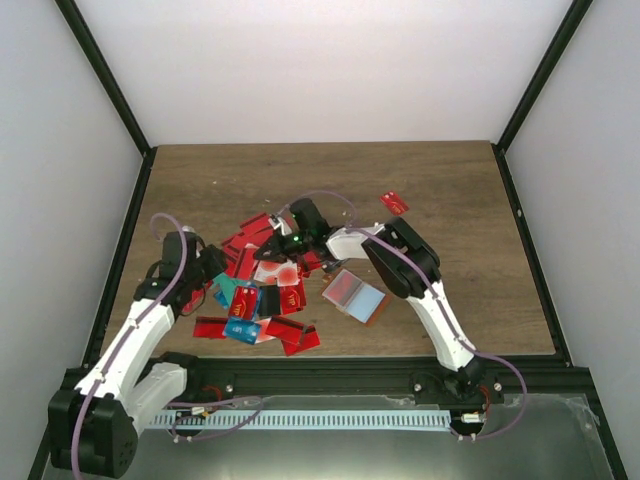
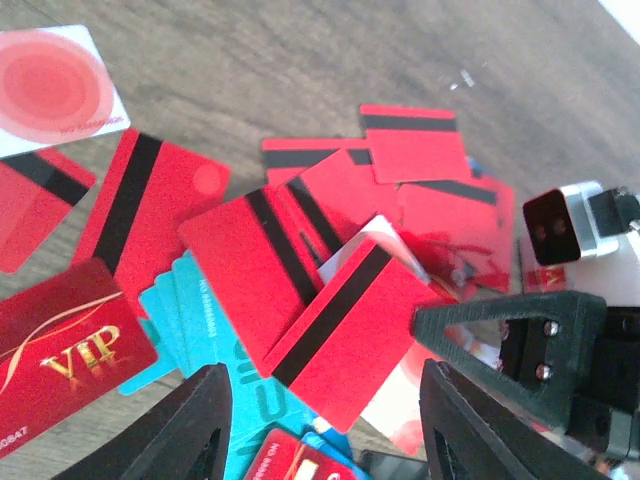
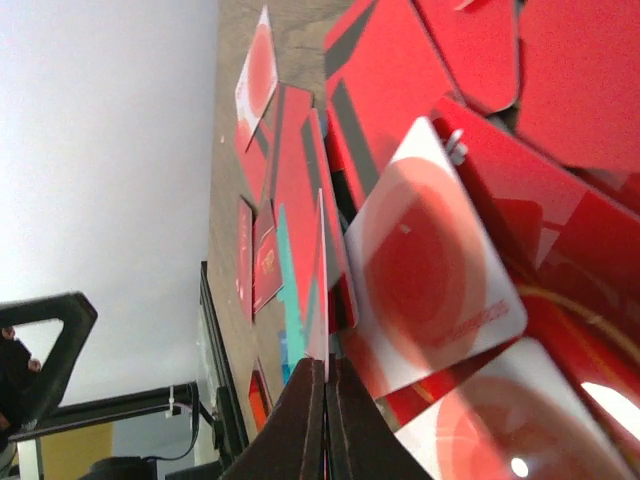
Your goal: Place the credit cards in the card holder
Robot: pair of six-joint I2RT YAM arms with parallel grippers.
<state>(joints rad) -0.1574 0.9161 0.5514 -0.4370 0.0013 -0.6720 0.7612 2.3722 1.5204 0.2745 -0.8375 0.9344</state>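
While your right gripper (image 3: pixel 325 372) has its fingers pressed together, seemingly pinching a thin card (image 3: pixel 322 280) that shows edge-on straight above the tips, treat the step in hand as lifting that one card out of the heap. The credit cards (image 1: pixel 292 298) lie overlapping on the table (image 1: pixel 450 190) between the two arms. Most are red, with some teal ones and some white ones with a red blotch. The card holder (image 1: pixel 355 296) lies open and flat just to the right of them, pink and pale blue panels up, apart from both grippers.

Lift straight and slowly, since neighbouring cards overlap the pinched one and could be dragged or flipped along with it. Check in the wrist view that only one card rises. The pinch sits on a narrow edge, so a twist may let the card slip. Carry it low to the holder and lead with the free edge; where the slot opens cannot be made out from these views.

Your left gripper (image 2: pixel 320 400) hovers over the left side of the cards, fingers spread apart with nothing between them. It looks best used to take the card from your right gripper.
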